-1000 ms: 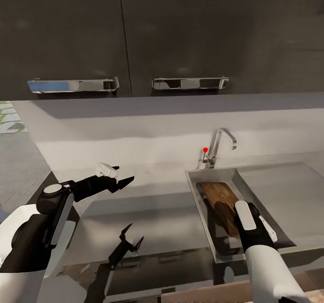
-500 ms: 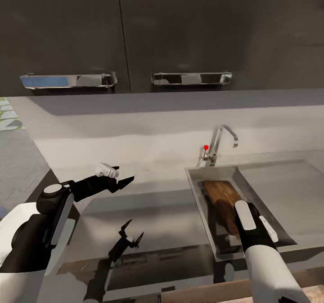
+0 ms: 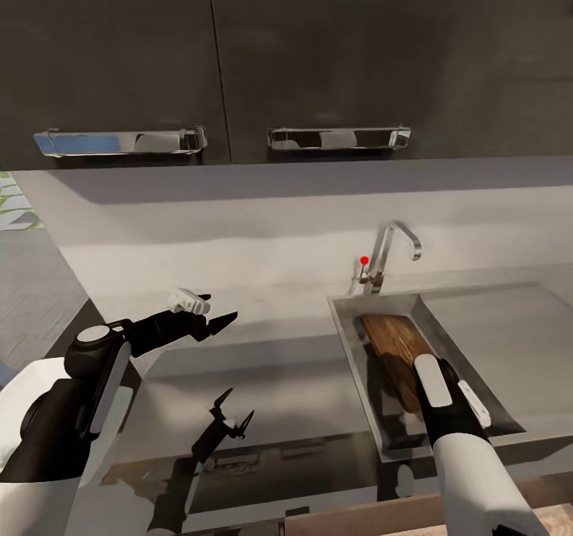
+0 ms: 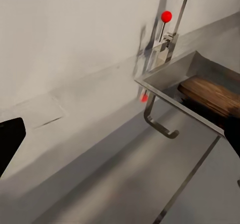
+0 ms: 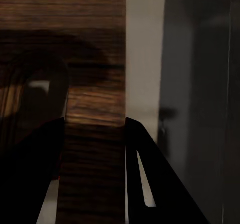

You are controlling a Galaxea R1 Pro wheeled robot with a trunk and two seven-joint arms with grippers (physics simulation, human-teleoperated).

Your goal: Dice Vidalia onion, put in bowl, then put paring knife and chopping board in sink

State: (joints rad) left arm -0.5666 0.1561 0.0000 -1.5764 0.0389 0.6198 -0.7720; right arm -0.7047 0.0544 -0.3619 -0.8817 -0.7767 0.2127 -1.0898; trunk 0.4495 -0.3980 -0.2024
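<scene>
Your right gripper (image 3: 422,389) reaches down into the sink (image 3: 350,337), and from the head view you cannot tell how its jaws stand, because the wrist hides them. The chopping board (image 3: 390,341) lies tilted inside the basin, its far end toward the tap (image 3: 390,254) with the red dot. Your left gripper (image 3: 208,313) hangs above the countertop (image 3: 270,377), well apart from the sink, jaws spread and holding nothing. Dark upper cabinets (image 3: 318,51) with chrome handles run across the top of this view, over a plain grey wall.

Through the left wrist camera, you look along the bare worktop toward the sink's near corner. The brown board (image 4: 212,95) shows inside the basin, and the tap rises behind it. The dark fingertips (image 4: 9,139) of the left gripper sit at the picture's left and right edges.

Through the right wrist camera, the wood grain of the board (image 5: 95,59) sits very close. Two dark fingers (image 5: 150,184) stand on either side of a strip of the board, so the jaws appear to be closed on its edge or only just parted from it; which of the two is not clear.

By these pictures the task looks nearly finished: the board is already in the sink. The paring knife, onion and bowl cannot be made out, so those steps cannot be checked. What is left seems to be letting go and lifting clear. The steel walls and the tap leave the right arm's way up clear.
</scene>
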